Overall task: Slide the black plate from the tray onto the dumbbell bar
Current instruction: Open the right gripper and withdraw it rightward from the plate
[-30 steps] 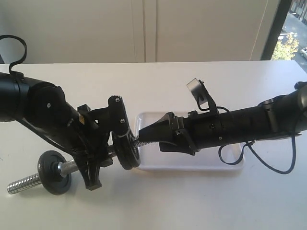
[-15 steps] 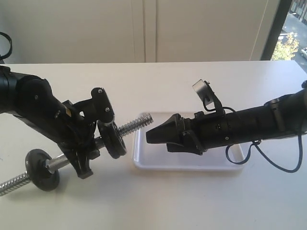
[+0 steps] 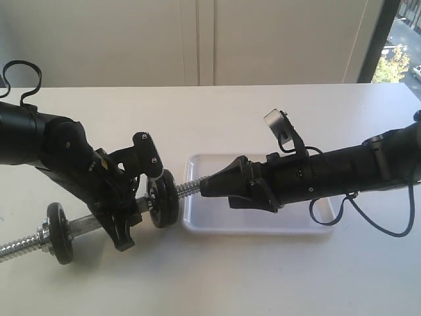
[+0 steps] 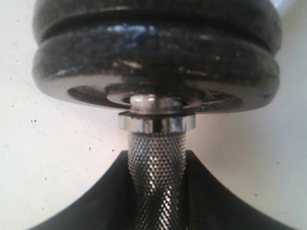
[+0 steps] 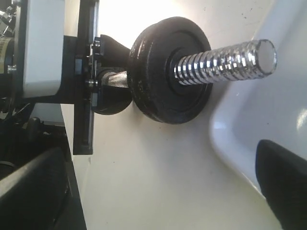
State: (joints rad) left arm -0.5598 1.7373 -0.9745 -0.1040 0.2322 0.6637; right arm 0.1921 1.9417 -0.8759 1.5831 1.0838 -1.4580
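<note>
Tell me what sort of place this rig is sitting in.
Probably an office or lab room, perhaps upstairs: a plain white table, pale wall panels behind it, and a window showing treetops outside.

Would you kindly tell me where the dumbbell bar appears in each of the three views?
Exterior view: the dumbbell bar slants from the left edge up to the left rim of the tray.
Left wrist view: its knurled middle rises from bottom centre to the black plates.
Right wrist view: its threaded end pokes through the plates, upper right.
Shared landmark: those black plates.
</note>
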